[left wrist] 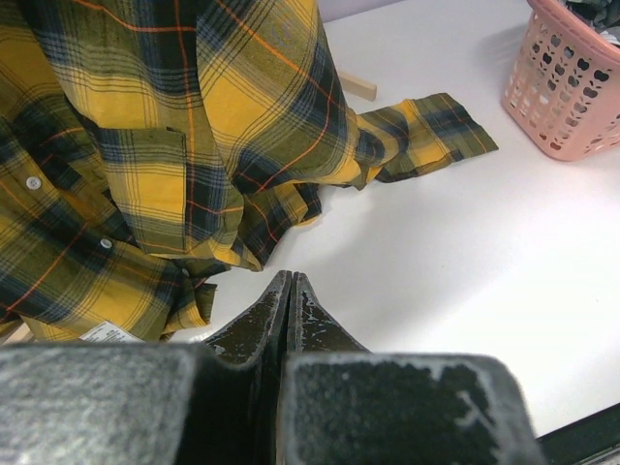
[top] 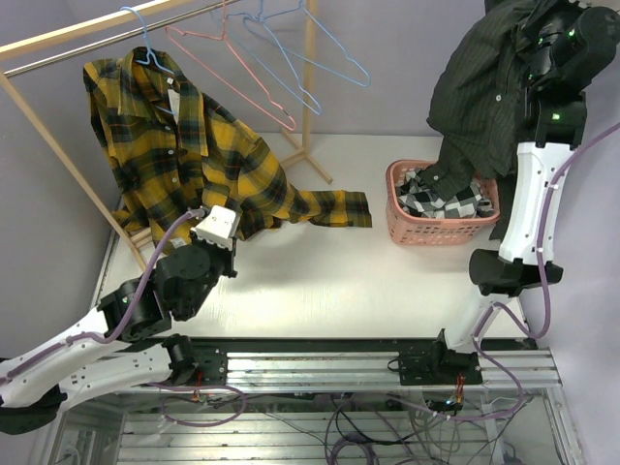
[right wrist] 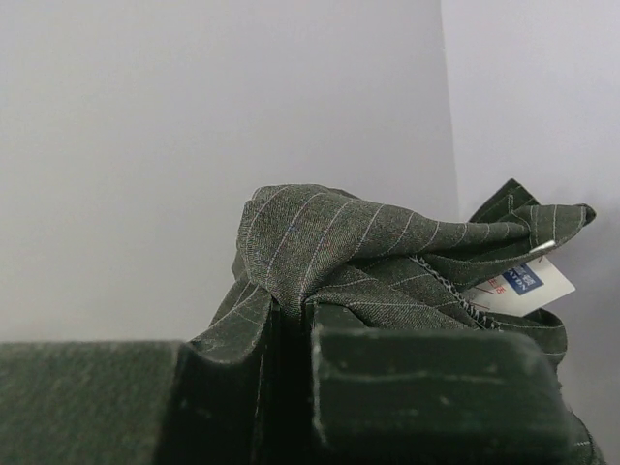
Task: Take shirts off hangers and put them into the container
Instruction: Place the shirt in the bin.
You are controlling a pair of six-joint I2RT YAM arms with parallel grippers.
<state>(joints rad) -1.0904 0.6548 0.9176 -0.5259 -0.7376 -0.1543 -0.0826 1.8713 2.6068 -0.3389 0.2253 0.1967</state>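
A yellow-and-black plaid shirt (top: pixel 184 155) hangs on a light blue hanger (top: pixel 136 34) at the left, one sleeve (top: pixel 329 208) trailing on the table. My left gripper (left wrist: pixel 291 283) is shut and holds nothing, just in front of the plaid shirt's (left wrist: pixel 174 145) lower hem. My right gripper (right wrist: pixel 295 320) is shut on the dark pinstriped shirt (right wrist: pixel 387 252), held high at the right. That shirt (top: pixel 484 87) dangles down into the salmon-pink container (top: pixel 436 231). A black-and-white checked shirt (top: pixel 441 201) lies inside. The white shirt is out of view.
Empty hangers, a pink one (top: pixel 242 82) and blue ones (top: pixel 320 58), hang on the wooden rack (top: pixel 310 107). A slanted rack pole (top: pixel 68 165) runs down the left side. The container (left wrist: pixel 567 97) stands at the table's right. A metal frame (top: pixel 368 363) lines the near edge.
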